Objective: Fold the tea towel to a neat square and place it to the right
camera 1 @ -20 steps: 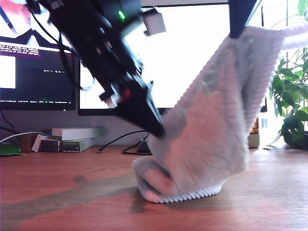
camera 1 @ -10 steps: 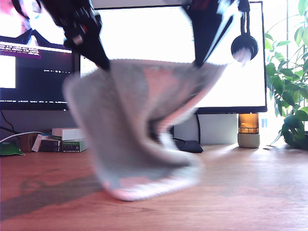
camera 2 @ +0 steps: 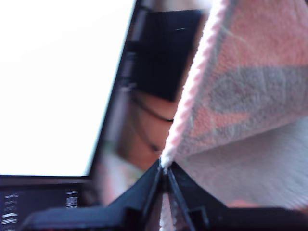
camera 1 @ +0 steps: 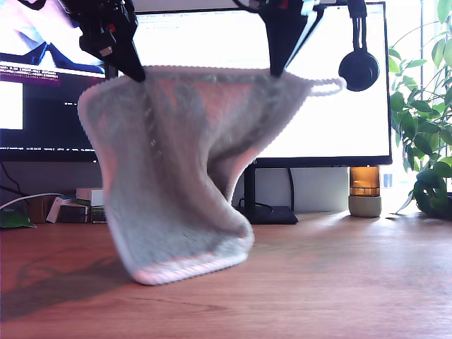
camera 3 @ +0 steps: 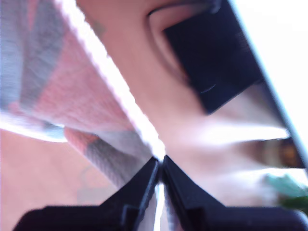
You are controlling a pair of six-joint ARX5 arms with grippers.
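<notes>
The tea towel [camera 1: 176, 176] hangs in the air in front of the monitor [camera 1: 339, 106], held by its top hem. That hem runs level across the exterior view, and the cloth drops from it, twisted, until its bottom fold is just above the surface [camera 1: 353, 282]. My first pincer [camera 1: 138, 73] is clamped tight on the hem towards the exterior view's left. My second pincer [camera 1: 277, 70] is pinched closed on the hem towards the exterior view's right.

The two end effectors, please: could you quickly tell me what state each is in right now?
My first gripper: closed on the towel's hem.
My second gripper: closed on the towel's hem too.
</notes>
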